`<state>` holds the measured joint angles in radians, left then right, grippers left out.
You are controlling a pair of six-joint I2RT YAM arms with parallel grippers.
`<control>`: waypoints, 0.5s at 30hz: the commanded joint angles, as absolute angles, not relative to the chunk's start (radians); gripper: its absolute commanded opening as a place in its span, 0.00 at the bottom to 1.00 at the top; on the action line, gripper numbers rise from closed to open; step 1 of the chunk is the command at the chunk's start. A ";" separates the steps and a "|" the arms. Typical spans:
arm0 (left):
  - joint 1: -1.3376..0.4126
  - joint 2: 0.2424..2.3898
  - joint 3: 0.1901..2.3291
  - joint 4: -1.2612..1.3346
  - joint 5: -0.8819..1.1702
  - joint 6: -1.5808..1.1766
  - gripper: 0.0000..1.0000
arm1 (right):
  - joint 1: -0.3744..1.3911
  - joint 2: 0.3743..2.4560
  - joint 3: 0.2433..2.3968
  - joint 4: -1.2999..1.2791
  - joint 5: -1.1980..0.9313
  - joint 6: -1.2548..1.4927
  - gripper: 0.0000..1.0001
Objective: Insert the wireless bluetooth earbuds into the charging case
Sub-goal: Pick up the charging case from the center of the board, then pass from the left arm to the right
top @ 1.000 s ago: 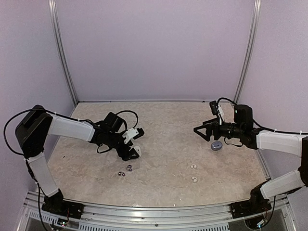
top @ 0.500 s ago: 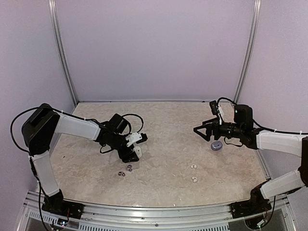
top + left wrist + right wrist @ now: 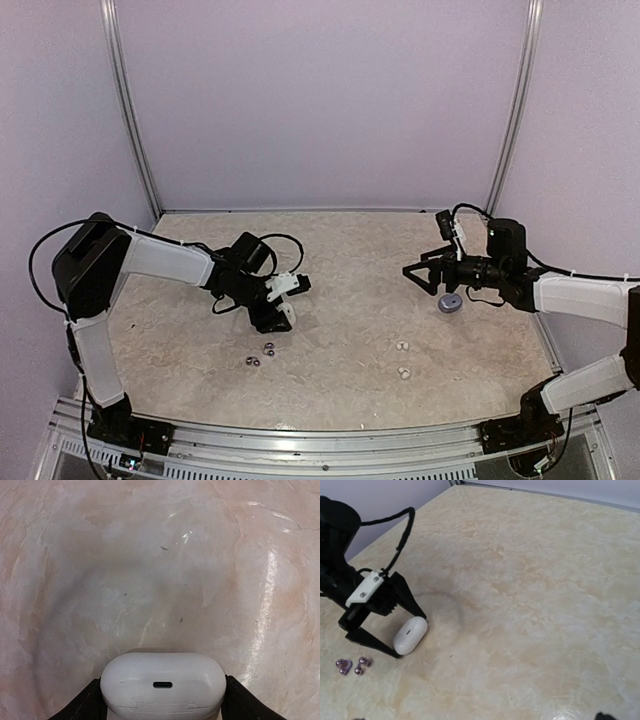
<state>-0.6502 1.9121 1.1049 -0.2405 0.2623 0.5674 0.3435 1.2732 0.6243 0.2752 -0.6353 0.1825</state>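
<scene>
Left pincer (image 3: 281,317): closed on the white charging case (image 3: 162,685), one black finger pressed against each rounded end.
Height of the case: down at the tabletop (image 3: 340,250), seemingly resting on it (bottom contact not clear from any view).
Why held so: likely to pin the case in place and bring it near the buds, since an end-to-end grip leaves the broad faces free.
Long axis of the case: straight across the pincer from finger to finger; from the right wrist, slanting from near left to far right.
Facing: charging port (image 3: 162,684) turned toward the left wrist camera, so the lid probably faces away from it; no open lid showing.
Dark earbuds (image 3: 351,665): a small loose cluster on the tabletop, on the near side of the left pincer, near the case but apart from it; too small to tell their pointing.
White earbuds (image 3: 403,360): two lying apart from each other, toward the near edge between the arms, well apart from the white case.
Right pincer (image 3: 417,279): spread wide, gripping nothing, hovering just beside the dark case (image 3: 450,303).
Why there: probably idle until needed.
</scene>
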 commanded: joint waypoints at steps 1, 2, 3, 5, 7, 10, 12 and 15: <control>-0.652 1.938 1.128 -0.272 0.275 0.591 0.69 | 0.357 1.235 0.607 0.293 -0.639 0.159 0.99; -0.657 1.934 1.126 -0.265 0.283 0.585 0.67 | 0.357 1.229 0.603 0.298 -0.634 0.155 0.99; -0.663 1.926 1.116 -0.253 0.292 0.579 0.65 | 0.359 1.222 0.593 0.305 -0.632 0.149 0.99; -0.672 1.904 1.099 -0.229 0.301 0.565 0.60 | 0.368 1.210 0.576 0.331 -0.623 0.135 0.99; -0.676 1.881 1.083 -0.209 0.310 0.547 0.53 | 0.387 1.196 0.565 0.342 -0.593 0.113 0.99; -0.693 1.843 1.055 -0.164 0.317 0.525 0.48 | 0.420 1.181 0.551 0.346 -0.532 0.071 0.99; -0.703 1.812 1.049 -0.140 0.330 0.487 0.47 | 0.454 1.160 0.534 0.359 -0.490 0.036 0.97; -0.715 1.762 1.060 -0.145 0.388 0.420 0.47 | 0.498 1.114 0.505 0.382 -0.452 -0.034 0.95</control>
